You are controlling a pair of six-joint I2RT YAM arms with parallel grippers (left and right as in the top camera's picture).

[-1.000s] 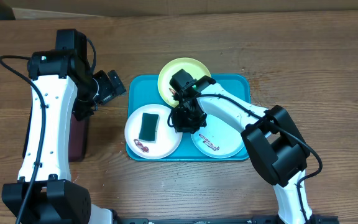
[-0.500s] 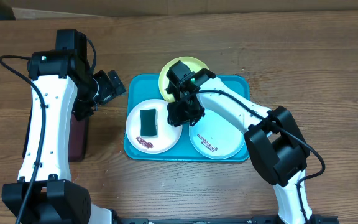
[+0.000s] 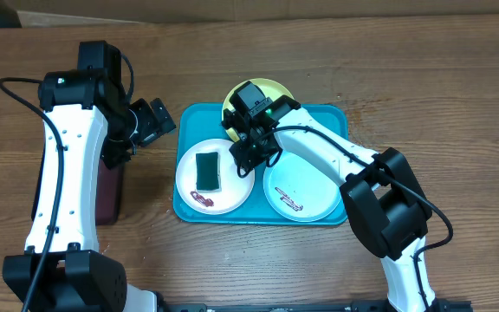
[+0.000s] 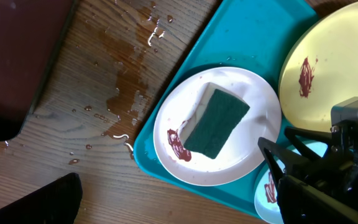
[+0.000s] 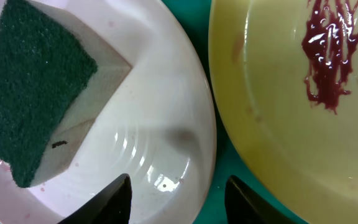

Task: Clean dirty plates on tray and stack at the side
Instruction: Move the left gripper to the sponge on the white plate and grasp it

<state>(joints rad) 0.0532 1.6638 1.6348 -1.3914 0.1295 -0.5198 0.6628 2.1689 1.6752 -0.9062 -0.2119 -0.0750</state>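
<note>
The turquoise tray (image 3: 327,117) holds three plates. The white plate (image 3: 232,195) at the left carries a green sponge (image 3: 206,171) and a brown smear. The mint plate (image 3: 314,186) at the right is smeared too. At the back the yellow-green plate (image 3: 271,88) is partly under my right arm. In the right wrist view my right gripper (image 5: 179,199) is open, its fingers standing either side of the white plate's (image 5: 148,124) rim, beside the smeared yellow-green plate (image 5: 278,124). Nothing is held. My left gripper (image 3: 152,121) hangs open left of the tray, over bare table.
A dark maroon tray (image 3: 111,186) lies at the left under my left arm. Water drops (image 4: 126,93) are spilled on the wood between it and the turquoise tray (image 4: 241,37). My right arm reaches across the tray's middle.
My right gripper has moved back and to the left over the white plate's edge, and its jaws have widened. The white plate and tray shifted slightly toward the far side. The left arm is still.
</note>
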